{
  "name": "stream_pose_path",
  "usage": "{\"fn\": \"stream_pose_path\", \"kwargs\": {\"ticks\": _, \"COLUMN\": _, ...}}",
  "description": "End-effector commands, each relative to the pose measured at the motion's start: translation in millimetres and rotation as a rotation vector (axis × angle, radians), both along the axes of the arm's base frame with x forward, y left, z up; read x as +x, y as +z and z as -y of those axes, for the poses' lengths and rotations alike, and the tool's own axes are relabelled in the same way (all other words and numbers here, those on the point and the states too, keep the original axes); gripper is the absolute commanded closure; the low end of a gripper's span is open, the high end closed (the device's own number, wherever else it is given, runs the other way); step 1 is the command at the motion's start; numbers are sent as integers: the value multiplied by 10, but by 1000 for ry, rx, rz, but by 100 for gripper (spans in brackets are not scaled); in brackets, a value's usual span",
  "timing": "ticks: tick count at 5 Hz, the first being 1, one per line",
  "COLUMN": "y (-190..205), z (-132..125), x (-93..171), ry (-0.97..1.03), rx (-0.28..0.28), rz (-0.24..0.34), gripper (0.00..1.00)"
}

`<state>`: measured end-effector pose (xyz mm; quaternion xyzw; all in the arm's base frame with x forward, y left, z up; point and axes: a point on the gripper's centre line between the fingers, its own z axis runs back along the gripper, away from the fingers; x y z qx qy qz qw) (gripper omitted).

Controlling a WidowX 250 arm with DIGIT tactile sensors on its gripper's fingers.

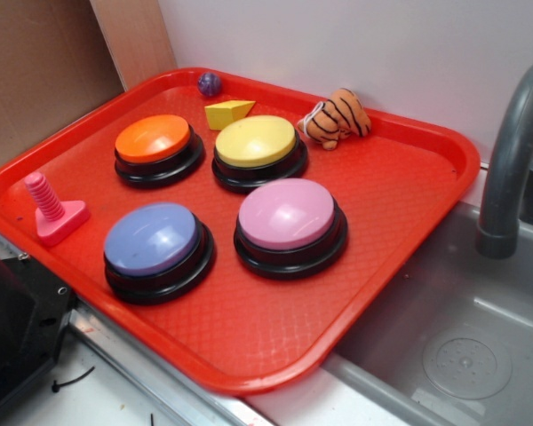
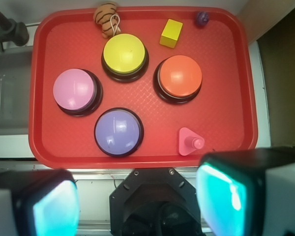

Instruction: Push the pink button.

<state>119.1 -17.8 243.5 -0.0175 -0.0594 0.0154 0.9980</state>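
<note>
The pink button (image 1: 287,213) has a glossy pale pink dome on a black round base and sits on the red tray (image 1: 400,191), front right of the four buttons. In the wrist view the pink button (image 2: 74,90) is at the tray's left. My gripper (image 2: 137,201) is open, its two teal pads (image 2: 221,201) wide apart. It hangs high above the robot base, short of the tray's near edge and well away from the pink button. Nothing is between the jaws. The gripper does not show in the exterior view.
On the tray also stand a lavender-blue button (image 1: 153,240), an orange button (image 1: 154,139), a yellow button (image 1: 256,142), a small pink bolt (image 1: 51,209), a yellow block (image 1: 228,113), a purple ball (image 1: 210,84) and a striped tiger toy (image 1: 338,117). A grey sink (image 1: 462,346) with a faucet (image 1: 508,169) lies to the right.
</note>
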Motion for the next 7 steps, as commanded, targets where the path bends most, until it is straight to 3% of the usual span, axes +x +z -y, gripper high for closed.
{"fn": "stream_pose_path", "kwargs": {"ticks": 1, "y": 0, "z": 0, "x": 0, "ry": 0, "rx": 0, "rz": 0, "gripper": 0}}
{"fn": "stream_pose_path", "kwargs": {"ticks": 2, "y": -407, "z": 409, "x": 460, "ry": -199, "rx": 23, "rz": 49, "gripper": 0}}
{"fn": "stream_pose_path", "kwargs": {"ticks": 3, "y": -841, "z": 894, "x": 657, "ry": -440, "rx": 105, "rz": 67, "gripper": 0}}
{"fn": "stream_pose_path", "kwargs": {"ticks": 4, "y": -1214, "z": 1221, "x": 724, "ry": -635, "rx": 88, "rz": 68, "gripper": 0}}
{"fn": "stream_pose_path", "kwargs": {"ticks": 6, "y": -1596, "z": 1245, "x": 907, "ry": -692, "rx": 68, "rz": 36, "gripper": 0}}
{"fn": "stream_pose_path", "kwargs": {"ticks": 7, "y": -1841, "z": 1150, "x": 996, "ry": -670, "rx": 60, "rz": -22, "gripper": 0}}
